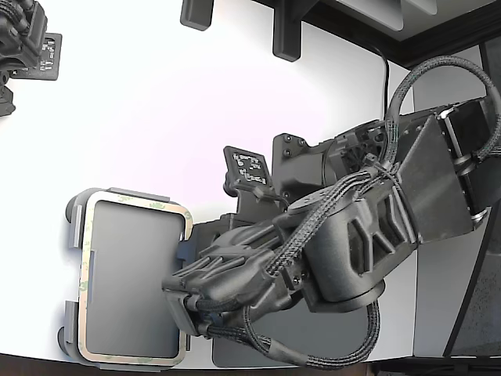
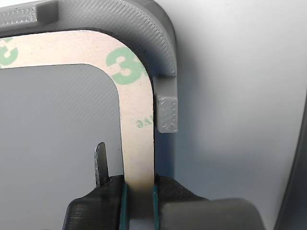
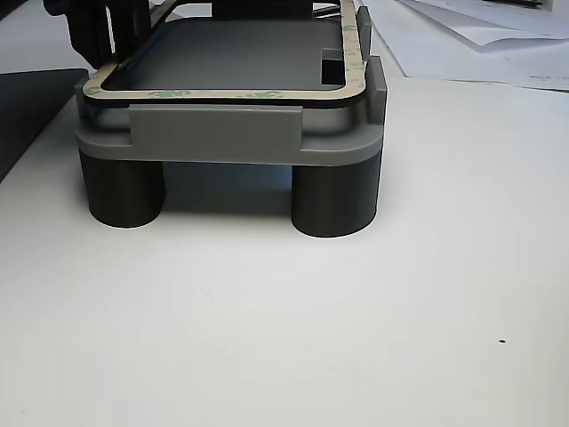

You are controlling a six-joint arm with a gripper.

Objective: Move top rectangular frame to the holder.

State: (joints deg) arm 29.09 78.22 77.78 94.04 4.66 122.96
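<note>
The top rectangular frame [image 1: 133, 203], a thin beige outline with green print, is held just above the raised rim of the light grey holder [image 1: 73, 216] at the lower left of the exterior view. My gripper [image 1: 185, 295] reaches in from the exterior view's right and is shut on one long side of the frame. The wrist view shows the beige strip [image 2: 136, 139] pinched between my two fingers [image 2: 112, 201], close to a corner tab of the holder [image 2: 168, 115]. In the other view the frame [image 3: 222, 93] is held slightly above the holder [image 3: 222, 133], which stands on round feet.
A flat dark grey mat [image 1: 313, 348] lies under my arm, and its edge shows beside the holder [image 3: 27, 107]. A second arm [image 1: 23, 47] stays at the exterior view's top left. Black brackets [image 1: 286, 31] stand at the table's far edge. Papers [image 3: 480, 36] lie behind the holder.
</note>
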